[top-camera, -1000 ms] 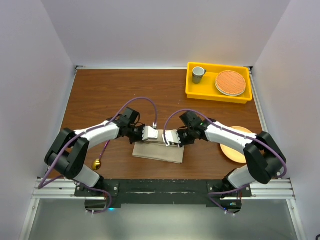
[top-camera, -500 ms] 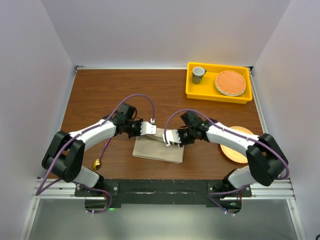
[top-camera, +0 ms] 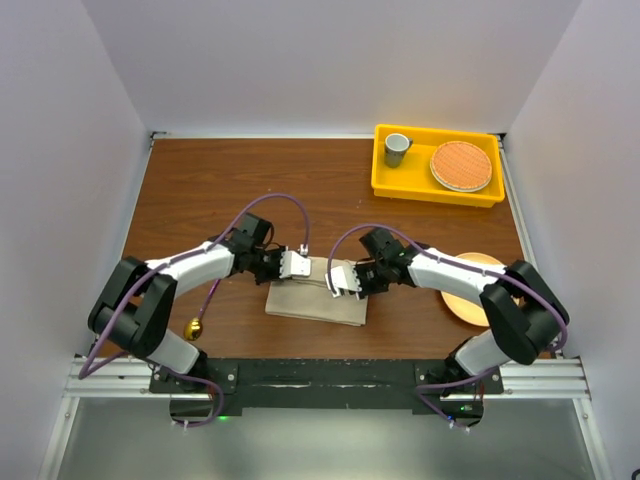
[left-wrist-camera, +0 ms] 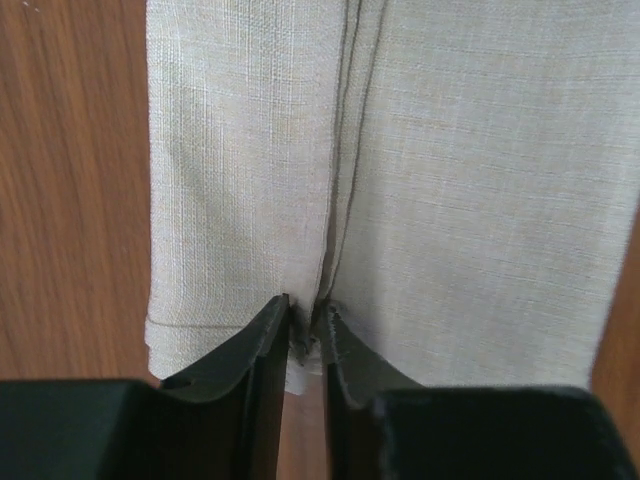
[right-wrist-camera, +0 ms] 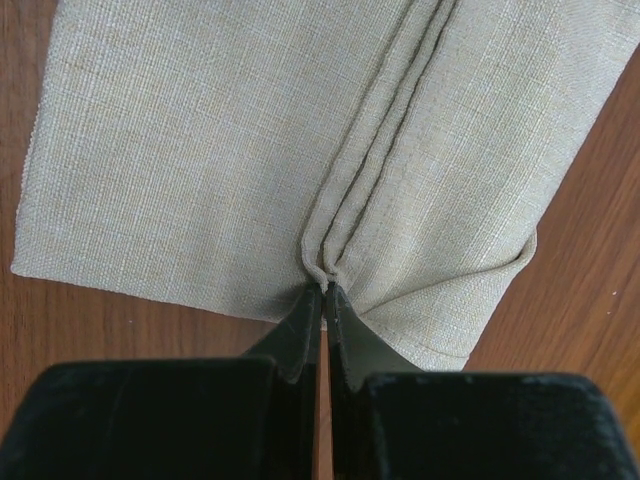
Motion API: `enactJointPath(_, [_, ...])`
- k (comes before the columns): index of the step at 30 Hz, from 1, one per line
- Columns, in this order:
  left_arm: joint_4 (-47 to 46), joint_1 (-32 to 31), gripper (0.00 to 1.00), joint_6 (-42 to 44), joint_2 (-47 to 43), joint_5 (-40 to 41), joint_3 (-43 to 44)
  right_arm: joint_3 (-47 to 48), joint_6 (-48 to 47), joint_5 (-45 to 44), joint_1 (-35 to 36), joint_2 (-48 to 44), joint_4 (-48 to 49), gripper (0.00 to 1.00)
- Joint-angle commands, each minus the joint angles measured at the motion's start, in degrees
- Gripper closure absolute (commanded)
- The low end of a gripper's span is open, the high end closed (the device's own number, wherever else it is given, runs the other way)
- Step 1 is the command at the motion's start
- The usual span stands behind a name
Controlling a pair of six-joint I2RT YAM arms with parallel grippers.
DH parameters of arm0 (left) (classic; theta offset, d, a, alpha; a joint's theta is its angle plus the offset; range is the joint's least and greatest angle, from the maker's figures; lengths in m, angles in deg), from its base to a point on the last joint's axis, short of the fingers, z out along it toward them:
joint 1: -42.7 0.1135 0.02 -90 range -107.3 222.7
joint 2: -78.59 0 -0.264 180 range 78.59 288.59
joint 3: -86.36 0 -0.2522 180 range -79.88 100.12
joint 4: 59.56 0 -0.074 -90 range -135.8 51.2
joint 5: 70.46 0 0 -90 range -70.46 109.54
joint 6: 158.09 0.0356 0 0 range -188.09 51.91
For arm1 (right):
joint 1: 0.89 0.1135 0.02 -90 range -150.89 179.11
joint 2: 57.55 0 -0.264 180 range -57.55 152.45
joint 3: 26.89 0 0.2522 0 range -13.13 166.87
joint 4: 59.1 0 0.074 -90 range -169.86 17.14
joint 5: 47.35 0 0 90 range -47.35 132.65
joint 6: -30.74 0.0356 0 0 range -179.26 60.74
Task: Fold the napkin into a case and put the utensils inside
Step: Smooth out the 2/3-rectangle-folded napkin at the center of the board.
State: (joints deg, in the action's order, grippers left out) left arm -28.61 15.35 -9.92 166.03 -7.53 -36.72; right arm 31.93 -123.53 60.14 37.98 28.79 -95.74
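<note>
The beige napkin (top-camera: 318, 300) lies folded into a long strip on the brown table, between my two grippers. My left gripper (top-camera: 297, 265) sits at its left end, and in the left wrist view (left-wrist-camera: 306, 308) the jaws stand narrowly apart with the edge of a crease of the napkin (left-wrist-camera: 460, 180) lying between the tips. My right gripper (top-camera: 340, 279) is at the right end, shut (right-wrist-camera: 325, 288) on a raised pleat of the napkin (right-wrist-camera: 200, 150). The gold bowl of the spoon (top-camera: 194, 327) shows by the left arm's base.
A peach plate (top-camera: 470, 292) lies under the right forearm. At the back right, a yellow tray (top-camera: 384, 180) holds a grey cup (top-camera: 397, 148) and a round woven mat (top-camera: 461, 165). White walls close in three sides.
My left gripper lifted away slightly, came back to the napkin's left end, and its jaws have parted a little. The right gripper keeps its pinch and has barely moved.
</note>
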Motion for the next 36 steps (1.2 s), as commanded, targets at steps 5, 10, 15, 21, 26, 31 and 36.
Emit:
enactJointPath(5, [9.35,5.99,0.70,-10.77,-6.92,-14.32,7.64,0.03,-1.73,0.08,-0.11,-2.85,-1.73,1.00])
enactJointPath(10, [6.29,6.17,0.69,-16.68,-7.55,-15.91,8.70,2.49,-1.47,1.49,-0.11,-5.13,-5.51,1.00])
enactJointPath(15, [4.79,6.08,0.65,-21.25,-5.88,-16.96,9.66,1.71,-3.66,1.58,-0.20,-6.54,-7.19,1.00])
enactJointPath(21, [-6.19,3.72,0.65,-41.53,-0.52,-22.05,9.67,-1.64,-4.55,0.08,-0.20,-2.34,-2.62,1.00])
enactJointPath(26, [-20.96,3.27,0.71,-61.67,6.07,-23.12,6.59,-2.08,-5.34,-1.06,-0.20,0.05,-0.42,1.00])
enactJointPath(31, [-23.87,4.23,0.77,-69.05,13.61,-22.24,4.92,-2.08,-7.88,-2.37,-0.20,2.59,1.25,1.00])
enactJointPath(36, [-27.90,8.89,0.81,-76.62,18.90,-22.85,0.98,-1.38,-10.08,-3.17,-0.29,3.30,2.13,1.00])
